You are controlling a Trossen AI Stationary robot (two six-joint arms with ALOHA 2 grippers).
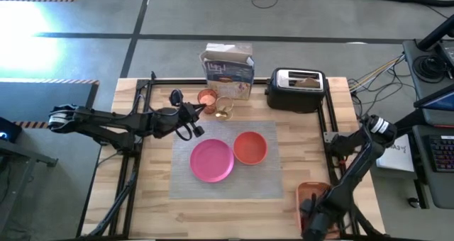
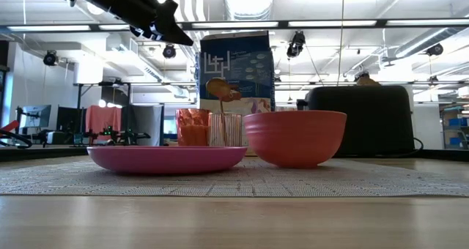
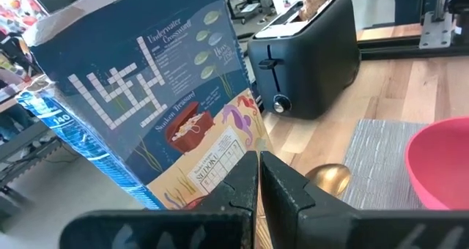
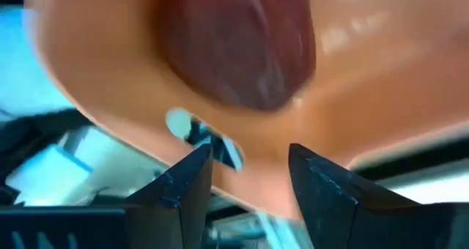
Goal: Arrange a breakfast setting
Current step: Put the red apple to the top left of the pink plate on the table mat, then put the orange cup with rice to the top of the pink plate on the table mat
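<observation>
A pink plate [image 1: 211, 159] and an orange bowl [image 1: 250, 147] sit on the grey placemat [image 1: 227, 184]. Behind it stand the orange cup [image 1: 207, 97] and the clear glass [image 1: 223, 113]. The gold spoon [image 2: 220, 89] stands in the glass [image 2: 229, 129], bowl end up. My left gripper [image 1: 199, 113] is shut and empty, raised just left of the glass; the left wrist view shows the spoon's bowl [image 3: 330, 179] beside it. My right gripper [image 4: 249, 176] is open over the red apple [image 4: 242, 44] in the orange tray [image 1: 312, 191]. Toast [image 1: 306, 79] sticks out of the toaster.
A blue cereal box [image 1: 228, 67] stands at the far edge behind the cup and glass. The black-and-silver toaster [image 1: 296, 89] is to its right. The orange tray sits at the table's near right corner. Bare wood lies left of the placemat.
</observation>
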